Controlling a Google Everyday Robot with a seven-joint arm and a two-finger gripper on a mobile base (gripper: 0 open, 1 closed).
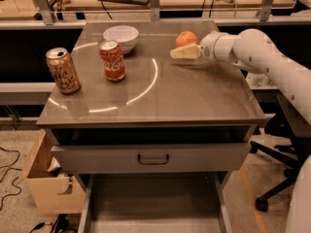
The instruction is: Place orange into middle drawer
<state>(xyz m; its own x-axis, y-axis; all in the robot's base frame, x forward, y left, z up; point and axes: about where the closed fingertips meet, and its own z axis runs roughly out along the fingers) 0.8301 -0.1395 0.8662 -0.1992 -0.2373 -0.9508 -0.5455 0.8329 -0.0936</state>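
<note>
Gripper [184, 52] is at the far right of the cabinet top [194, 93], low over the surface and pointing left. The orange [186, 37] sits on the top just beyond it, on the far side, its lower part hidden behind the gripper's tip. The gripper is set fully open; I cannot tell whether it touches the fruit. I see nothing held.

Handling, my read: round, firm, fairly heavy for its size. The dull skin should give fair grip, but a ball rolls at a nudge and squirts out if pinched off-centre. I'd take it across the widest girth, level with its middle. The skin should stand a firm squeeze.

Middle drawer [155, 203] stands pulled out at the near bottom, a grey floor between pale side walls, below the drawer front [153, 152] with the dark handle. I'd release low, since the orange may roll on that floor.

Red cola can [112, 60], tan can [63, 70] and white bowl [121, 35] stand well to the left.
</note>
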